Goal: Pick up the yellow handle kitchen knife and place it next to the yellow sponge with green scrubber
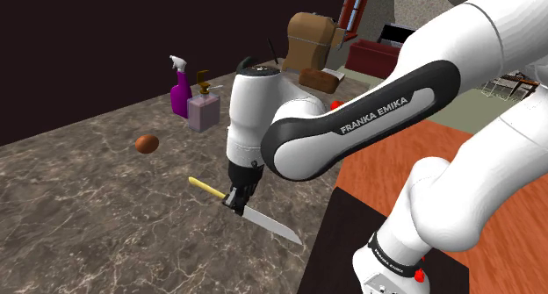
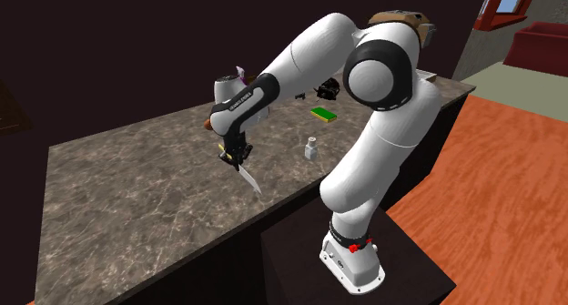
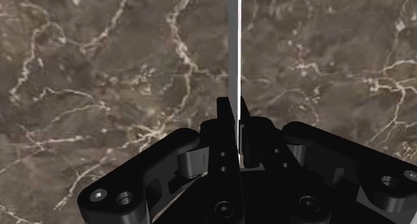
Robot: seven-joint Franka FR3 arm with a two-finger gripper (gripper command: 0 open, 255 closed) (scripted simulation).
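Counter [image 1: 79, 213] marble spreads toward its far edge. Near the edge by the stand, the gripper [image 1: 237, 198] is clamped on the knife [image 1: 274, 225], yellow handle pointing inward over the counter, blade slanting down toward that near edge.

The counter [image 1: 88, 204] is dark brown marble veined in cream. The knife [image 1: 270, 224] has a yellow handle and a silver-grey blade; the gripper [image 1: 237, 202] is all black. Near the counter's far edge stand a purple spray bottle [image 1: 181, 95] and a pale lilac dispenser [image 1: 203, 112]. The sponge [image 2: 323, 114] is green, edged yellow.
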